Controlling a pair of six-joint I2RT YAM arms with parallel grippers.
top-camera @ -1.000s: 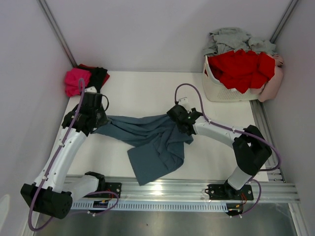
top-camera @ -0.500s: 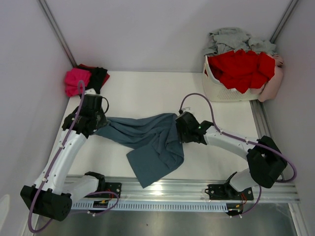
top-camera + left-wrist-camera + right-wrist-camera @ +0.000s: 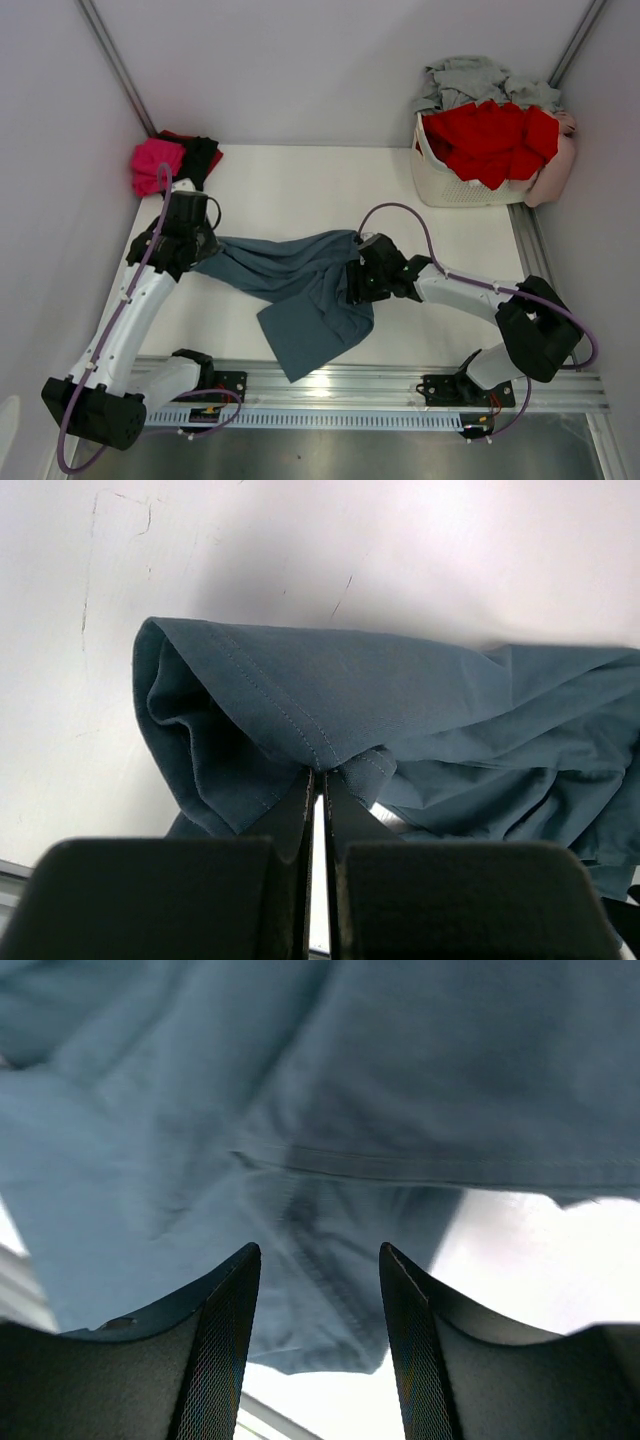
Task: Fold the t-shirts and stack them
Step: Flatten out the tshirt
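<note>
Left wrist — pincer [image 3: 318,778] clamps blue-grey t-shirt [image 3: 350,685].

place: robotics lab cell | cues: bare walls [image 3: 300,70], white table [image 3: 300,190], aluminium rail [image 3: 380,385]

The left arm [image 3: 135,300] and right arm [image 3: 460,292] are white with black joints. Purple cables [image 3: 395,206] trail along both. The jaws are black.

The blue-grey t-shirt [image 3: 330,1110] is blurred in the right wrist view and runs past its edges; from above, the right gripper [image 3: 352,288] hides its own fingertips.
</note>
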